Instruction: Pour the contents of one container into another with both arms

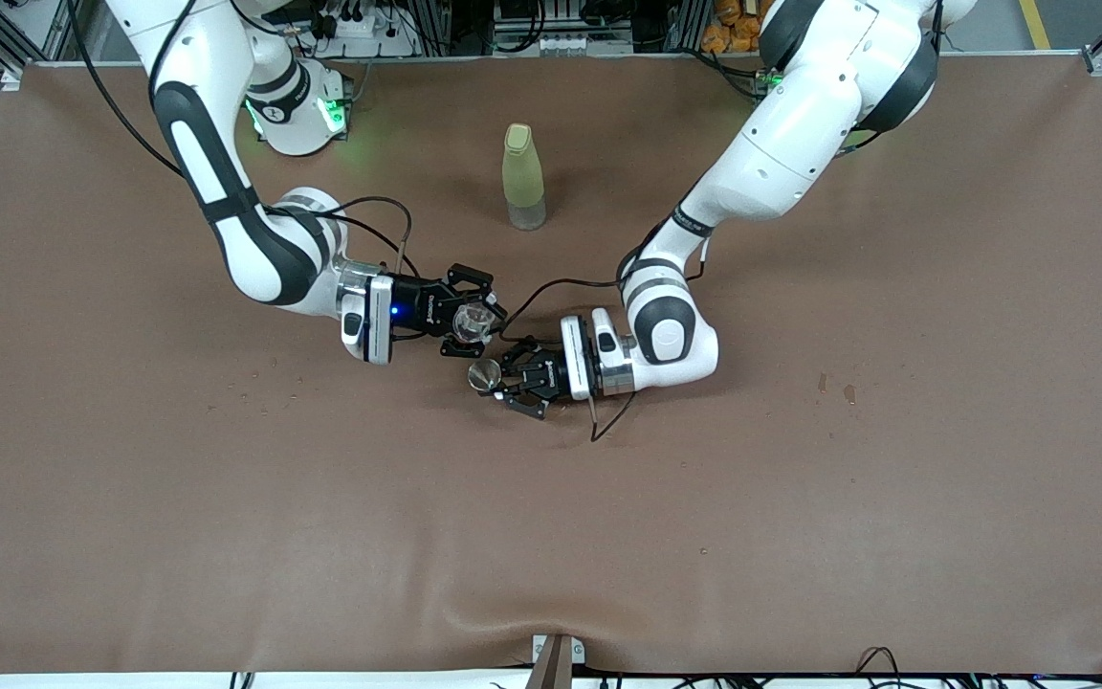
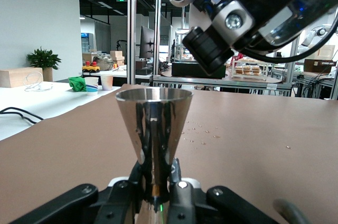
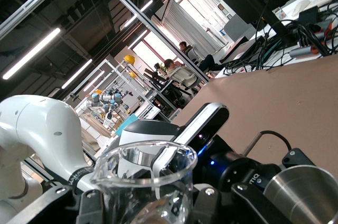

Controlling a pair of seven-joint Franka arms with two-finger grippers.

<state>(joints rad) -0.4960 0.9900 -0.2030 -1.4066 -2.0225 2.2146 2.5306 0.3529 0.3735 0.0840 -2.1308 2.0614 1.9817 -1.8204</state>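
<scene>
Mid-worktop, the right hand (image 1: pixel 476 323) grips the glass cup (image 1: pixel 468 322), tilted over the metal cup (image 1: pixel 485 376) clamped upright by the left hand (image 1: pixel 511 381), ready for pouring.

The tiny clear glass cup (image 1: pixel 468 322) is clamped between the fingers of the right gripper (image 1: pixel 471 323), tipped well over on its side so its open rim (image 3: pixel 143 162) faces the left gripper (image 1: pixel 496 381). The tiny shiny metal cup (image 1: pixel 484 375) stands upright in the left gripper's closed fingers (image 2: pixel 177 195), held by its thin stem, its conical bowl (image 2: pixel 153 123) flaring to a round rim, just beside and lower than the glass cup.
</scene>
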